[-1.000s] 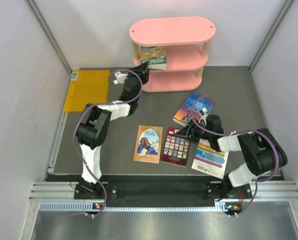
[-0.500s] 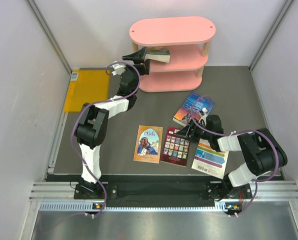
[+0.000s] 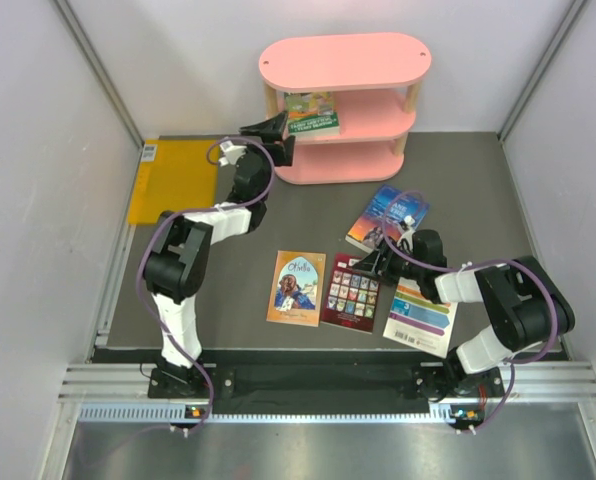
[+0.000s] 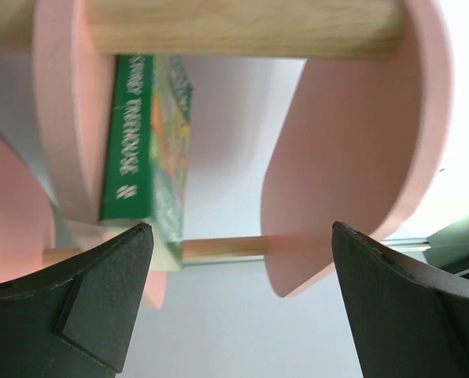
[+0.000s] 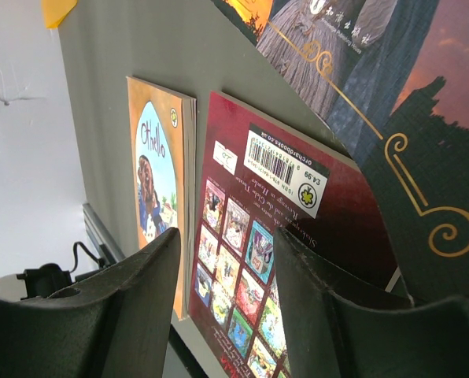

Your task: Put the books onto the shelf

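Shows green Treehouse book (image 3: 313,114) released flat onto the middle tier of the pink shelf (image 3: 345,60) at 12 o'clock, no longer pinched as a second earlier. Shows left gripper (image 3: 275,138) drawn back to 8 o'clock of that book, spread wide, empty. Leaves right gripper (image 3: 376,262) unchanged: half parted, holding nothing, over dark red book (image 3: 351,292), with orange book (image 3: 296,287) at 9 o'clock, blue book (image 3: 386,217) at 1 o'clock, striped book (image 3: 421,315) at 4 o'clock.

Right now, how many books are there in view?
5. The green book lies on the middle board of the shelf. On the table lie the orange book, the dark red book beside it, the blue book farther back, and the white striped book, partly covered.
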`<state>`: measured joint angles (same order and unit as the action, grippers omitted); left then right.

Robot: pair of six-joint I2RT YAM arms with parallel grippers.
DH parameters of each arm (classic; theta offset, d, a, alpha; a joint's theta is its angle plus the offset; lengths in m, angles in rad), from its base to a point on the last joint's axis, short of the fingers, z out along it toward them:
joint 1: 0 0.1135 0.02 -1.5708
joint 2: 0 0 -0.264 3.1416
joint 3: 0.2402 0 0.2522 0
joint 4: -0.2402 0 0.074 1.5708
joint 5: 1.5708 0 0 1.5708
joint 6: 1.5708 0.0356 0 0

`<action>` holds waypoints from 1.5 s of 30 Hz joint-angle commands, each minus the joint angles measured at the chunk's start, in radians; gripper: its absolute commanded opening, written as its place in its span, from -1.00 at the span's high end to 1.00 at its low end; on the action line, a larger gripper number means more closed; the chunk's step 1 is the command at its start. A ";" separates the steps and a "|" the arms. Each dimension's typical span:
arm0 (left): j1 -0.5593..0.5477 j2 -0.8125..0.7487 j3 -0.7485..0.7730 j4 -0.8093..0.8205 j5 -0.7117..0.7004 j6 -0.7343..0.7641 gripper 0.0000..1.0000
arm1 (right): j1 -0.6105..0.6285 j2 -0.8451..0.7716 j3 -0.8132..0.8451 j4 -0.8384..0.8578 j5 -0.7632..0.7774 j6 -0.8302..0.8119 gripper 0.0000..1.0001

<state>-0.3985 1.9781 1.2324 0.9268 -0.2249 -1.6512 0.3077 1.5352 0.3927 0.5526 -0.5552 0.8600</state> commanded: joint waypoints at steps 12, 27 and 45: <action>0.067 -0.081 0.024 0.067 0.105 0.008 -0.98 | 0.018 0.011 0.005 0.021 -0.014 -0.006 -0.01; 0.044 -0.101 -0.034 0.055 0.148 0.044 -0.98 | 0.018 0.032 0.009 0.032 -0.025 0.001 -0.01; 0.041 -0.028 0.049 -0.014 0.168 0.068 -0.98 | 0.019 0.055 0.018 0.036 -0.034 -0.001 -0.01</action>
<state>-0.3534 1.9354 1.2442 0.9115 -0.0704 -1.6024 0.3077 1.5661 0.3935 0.5884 -0.5827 0.8688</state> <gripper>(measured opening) 0.991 0.502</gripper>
